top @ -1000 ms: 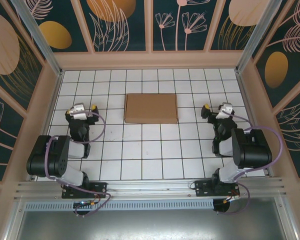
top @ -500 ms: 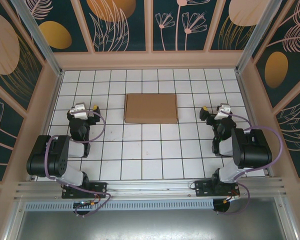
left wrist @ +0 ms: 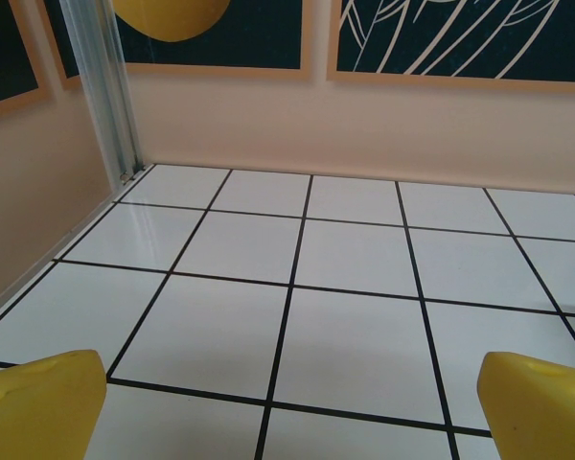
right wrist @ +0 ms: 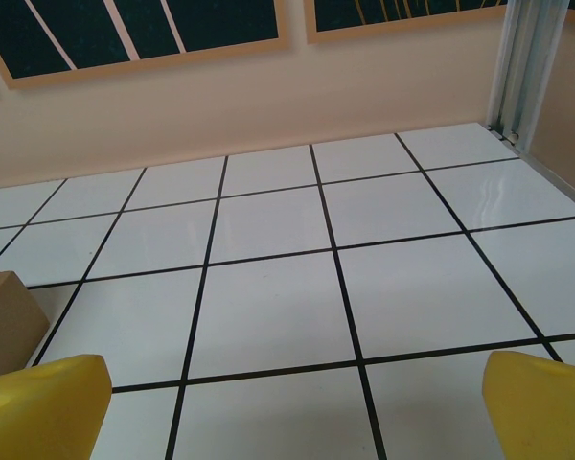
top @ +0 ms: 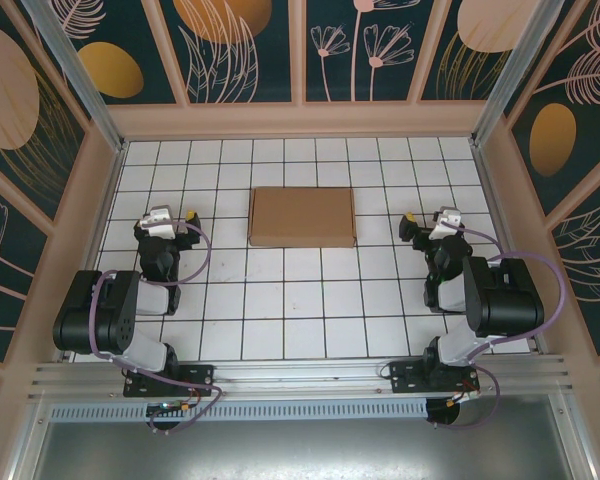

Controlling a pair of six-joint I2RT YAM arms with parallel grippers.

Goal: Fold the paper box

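Near edge of the counter [top: 300,300]: both arm bases are sitting bolted there, elbows tucked, arms reaching a short way up the left and right sides.

Left pincer [top: 172,216] is hovering over the left side of the counter, jaws standing wide apart and gripping nothing. In the left wrist view its yellow fingertips [left wrist: 40,395] are framing bare white tile. Right pincer [top: 420,222] is mirroring it on the right side, jaws also spread wide and empty, with its yellow fingertips [right wrist: 541,395] over bare tile.

Farther in, the paper box [top: 302,217] is lying flat around the counter's middle, a bit toward the far edge, between the two pincers and well apart from both. It is reading as a closed brown rectangle with no flaps or tabs sticking out. One corner of it [right wrist: 5,321] is peeking in at the left of the right wrist view, resting on the tile.

Judgement: the folding itself is looking finished and the arms are idling at rest. The next move is probably calling for nothing beyond holding clear. I cannot tell from above whether the front tab is fully seated, so if it is not, one pincer would be needing to close and press down along the box's near edge while the other is bracing the far side.
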